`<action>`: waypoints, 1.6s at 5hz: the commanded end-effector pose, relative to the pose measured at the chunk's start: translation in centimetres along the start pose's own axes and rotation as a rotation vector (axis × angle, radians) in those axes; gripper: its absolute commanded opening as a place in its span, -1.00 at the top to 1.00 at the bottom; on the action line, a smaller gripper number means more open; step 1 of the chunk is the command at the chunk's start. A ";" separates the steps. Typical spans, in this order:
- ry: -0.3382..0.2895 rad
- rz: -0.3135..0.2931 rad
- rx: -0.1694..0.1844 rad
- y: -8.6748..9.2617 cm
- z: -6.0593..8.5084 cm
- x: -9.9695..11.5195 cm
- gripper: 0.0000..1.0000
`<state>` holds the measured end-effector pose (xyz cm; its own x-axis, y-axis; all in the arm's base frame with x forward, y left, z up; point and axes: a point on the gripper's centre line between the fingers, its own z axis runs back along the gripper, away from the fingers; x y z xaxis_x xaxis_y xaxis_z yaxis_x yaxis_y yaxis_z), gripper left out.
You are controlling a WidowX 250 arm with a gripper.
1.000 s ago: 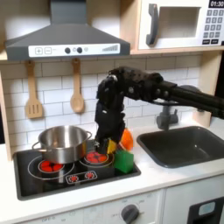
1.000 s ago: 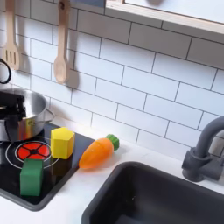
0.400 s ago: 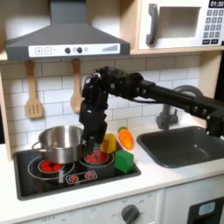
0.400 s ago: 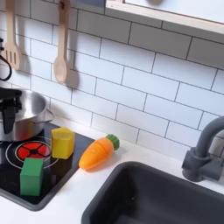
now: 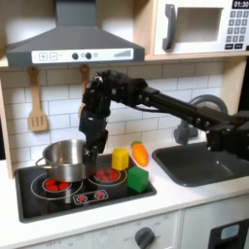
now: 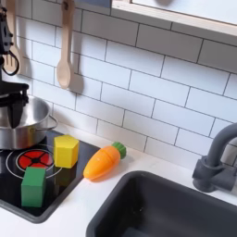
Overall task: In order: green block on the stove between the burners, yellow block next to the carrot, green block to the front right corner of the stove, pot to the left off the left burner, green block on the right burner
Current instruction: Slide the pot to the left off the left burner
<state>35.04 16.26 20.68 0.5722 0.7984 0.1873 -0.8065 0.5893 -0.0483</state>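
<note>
Arm has swung toward the first exterior view's left since the earlier frame; gripper (image 5: 90, 148) now hangs at the pot (image 5: 66, 160) rim, jaw state cannot be told. Right of it: yellow block (image 5: 120, 159) just beside carrot (image 5: 140, 154); green block (image 5: 138, 179) on stove (image 5: 44, 199) front corner.

On the white bench (image 6: 88, 199) before me, the green block (image 6: 33, 186) sits at the stove's (image 6: 57, 187) near corner, the yellow block (image 6: 66, 151) stands behind it beside the carrot (image 6: 104, 160), and the pot (image 6: 26, 121) rests at the second exterior view's left.
</note>
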 end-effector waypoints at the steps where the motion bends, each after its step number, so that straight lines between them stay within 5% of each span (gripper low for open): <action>1: -0.009 0.064 -0.006 -0.3 -0.6 2.9 -1.00; 4: 0.012 0.077 0.013 2.4 -2.4 3.7 -1.00; 6: 0.085 0.050 0.043 2.8 -6.0 2.4 -1.00; 7: 0.075 0.043 0.021 2.5 -5.5 2.7 -1.00; 8: 0.068 0.028 0.022 2.8 -5.7 2.7 1.00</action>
<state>35.44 20.65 15.35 0.5606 0.8197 0.1175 -0.8226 0.5676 -0.0347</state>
